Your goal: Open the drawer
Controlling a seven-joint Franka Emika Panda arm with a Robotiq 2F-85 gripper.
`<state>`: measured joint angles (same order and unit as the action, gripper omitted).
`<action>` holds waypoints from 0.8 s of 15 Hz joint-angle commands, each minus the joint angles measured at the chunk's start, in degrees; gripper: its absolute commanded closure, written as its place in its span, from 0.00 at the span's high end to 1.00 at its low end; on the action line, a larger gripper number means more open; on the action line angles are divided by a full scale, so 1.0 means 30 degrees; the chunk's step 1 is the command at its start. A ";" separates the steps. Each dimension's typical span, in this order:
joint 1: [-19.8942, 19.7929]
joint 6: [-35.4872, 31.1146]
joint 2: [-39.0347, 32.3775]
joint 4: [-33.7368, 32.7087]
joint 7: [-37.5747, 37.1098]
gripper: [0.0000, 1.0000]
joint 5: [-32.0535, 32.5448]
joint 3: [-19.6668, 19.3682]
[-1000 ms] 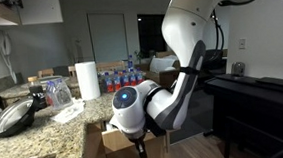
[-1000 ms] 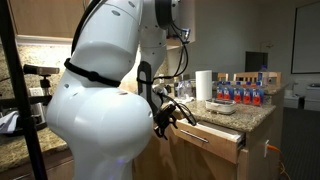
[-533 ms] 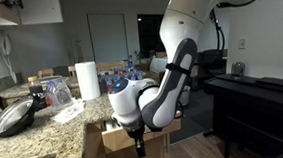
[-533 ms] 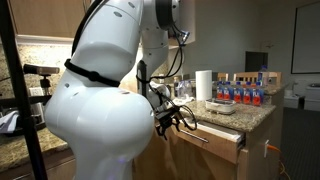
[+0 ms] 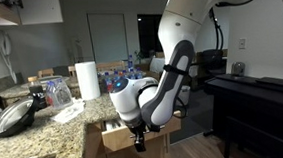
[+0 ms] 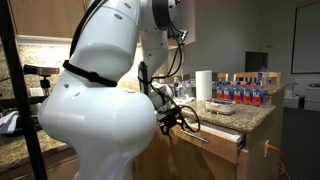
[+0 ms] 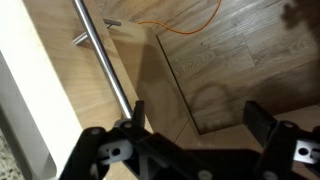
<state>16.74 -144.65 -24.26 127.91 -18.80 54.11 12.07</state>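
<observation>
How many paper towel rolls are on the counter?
1. The paper towel roll stands upright on the stone counter, next to the pack of bottles. The robot arm blocks part of the counter, so another one could be hidden.

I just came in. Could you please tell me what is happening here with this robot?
A robot arm is working at a wooden drawer under the granite counter. The drawer stands partly pulled out in both exterior views. The hand is open and holds nothing. In the wrist view, the drawer's silver bar handle runs close beside one finger rather than between the two. Whether they touch cannot be told.
</observation>
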 commanded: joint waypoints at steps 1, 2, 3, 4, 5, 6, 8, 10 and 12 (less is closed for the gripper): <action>-0.0122 -0.0705 -0.0171 0.0037 -0.0133 1.00 -0.0129 -0.0928; -0.0101 -0.0809 -0.0216 -0.0027 -0.0163 1.00 0.0182 -0.1208; -0.0106 -0.0886 -0.0361 -0.0163 0.0132 1.00 0.0426 -0.1418; -0.0102 -0.0837 -0.0534 -0.0339 0.0323 1.00 0.0585 -0.1599; -0.0140 -0.0785 -0.0776 -0.0589 0.0734 1.00 0.0802 -0.1768; -0.0227 -0.0803 -0.1027 -0.0841 0.1086 1.00 0.0882 -0.1888; -0.0536 -0.0789 -0.1608 -0.1459 0.2373 1.00 0.0727 -0.1974; -0.0734 -0.0708 -0.2032 -0.2015 0.3429 1.00 0.0595 -0.2078; -0.1008 -0.0722 -0.2565 -0.2573 0.4574 1.00 0.0466 -0.2094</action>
<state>15.34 -145.57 -29.79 122.38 -10.66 55.54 5.80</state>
